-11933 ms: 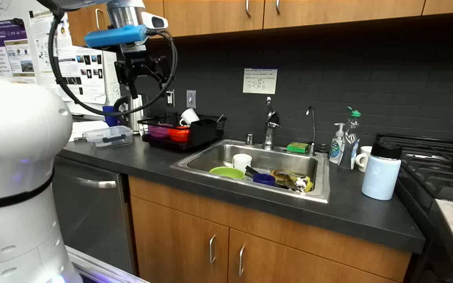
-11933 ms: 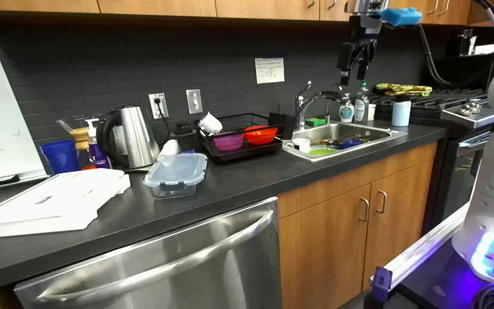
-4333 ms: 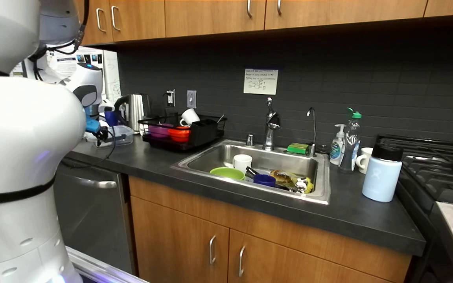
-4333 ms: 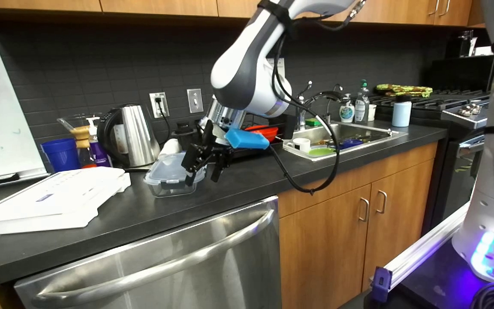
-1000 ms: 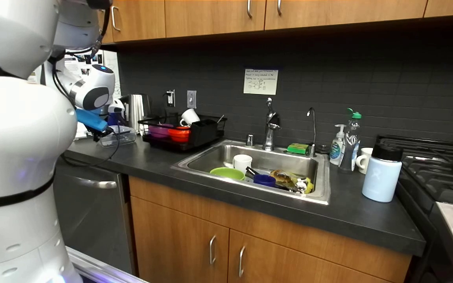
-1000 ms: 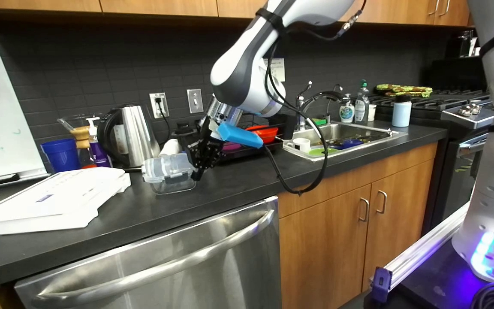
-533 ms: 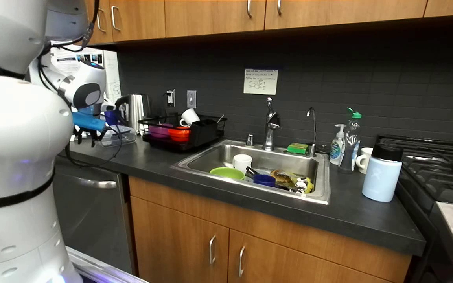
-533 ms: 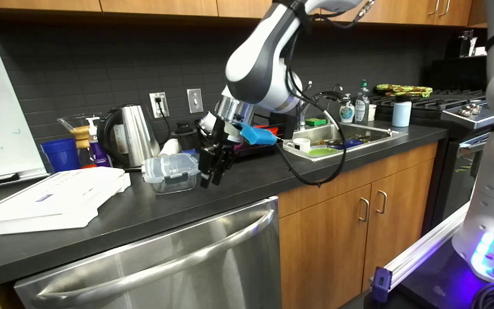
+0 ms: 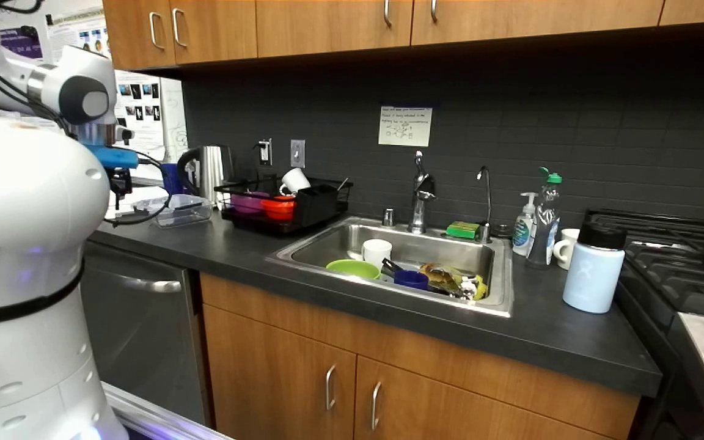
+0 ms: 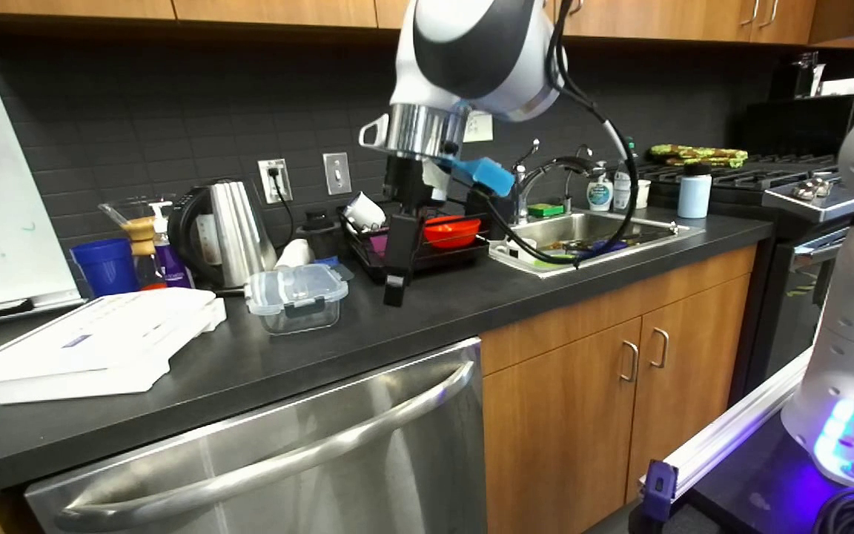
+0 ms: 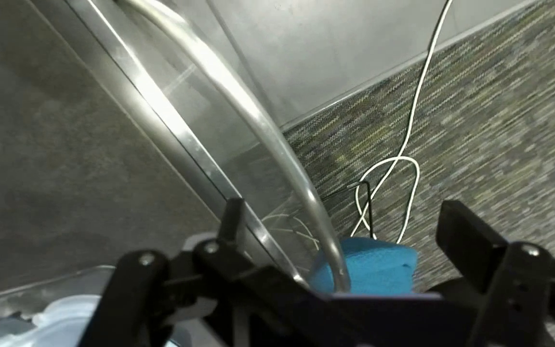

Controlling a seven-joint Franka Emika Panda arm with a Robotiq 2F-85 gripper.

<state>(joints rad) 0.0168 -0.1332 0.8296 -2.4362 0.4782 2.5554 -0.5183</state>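
The gripper (image 11: 342, 218) is raised clear, jaws spread wide, nothing held; the box (image 10: 297, 299) is left on the counter (image 10: 457, 300).

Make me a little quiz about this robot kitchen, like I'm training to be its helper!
1. True or false: the gripper is holding a mug.
2. Which is closest to the gripper: a) the stove, b) the clear container, c) the light blue bottle?
3. Fill in the blank: the green bowl sits in the ____.

Key:
1. False: its jaws stand wide apart and hold nothing.
2. b
3. sink
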